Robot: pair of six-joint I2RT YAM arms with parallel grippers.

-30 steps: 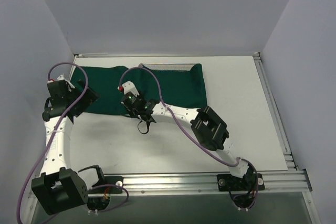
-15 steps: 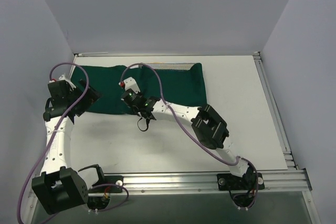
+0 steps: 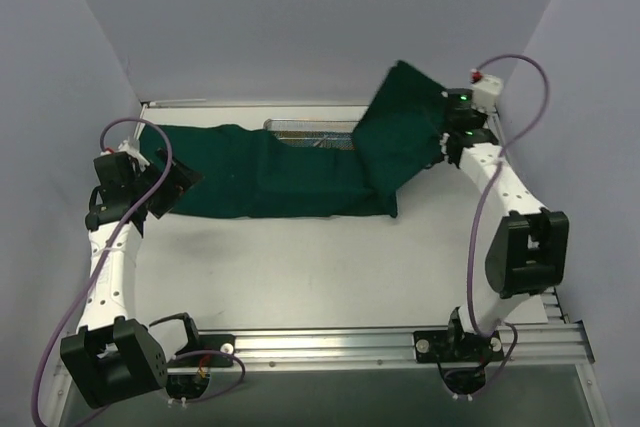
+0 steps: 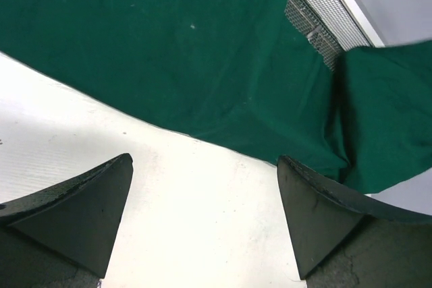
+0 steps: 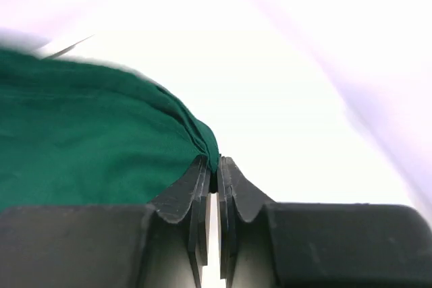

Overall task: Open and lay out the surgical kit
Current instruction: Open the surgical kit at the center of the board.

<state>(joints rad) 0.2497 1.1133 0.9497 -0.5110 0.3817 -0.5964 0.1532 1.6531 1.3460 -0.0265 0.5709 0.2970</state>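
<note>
The right end effector [image 5: 212, 163], pinching a flap of the green cloth [image 3: 300, 172] high above the far right of the surface [image 3: 300, 267], could drag the wire tray [image 3: 310, 133] along if it pulls hard, since the spread left end effector [image 4: 204, 161] holds nothing.

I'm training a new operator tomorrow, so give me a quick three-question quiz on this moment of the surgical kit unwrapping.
1. True or false: the right gripper is shut on a fold of the green drape, holding one flap up off the table.
2. Which gripper is open and holding nothing? A) left B) right C) both
3. Fill in: seen from the top camera, a strip of the wire-mesh tray shows at the drape's ____ edge (near or far).

Key: 1 true. 2 A, the left gripper. 3 far.
</note>
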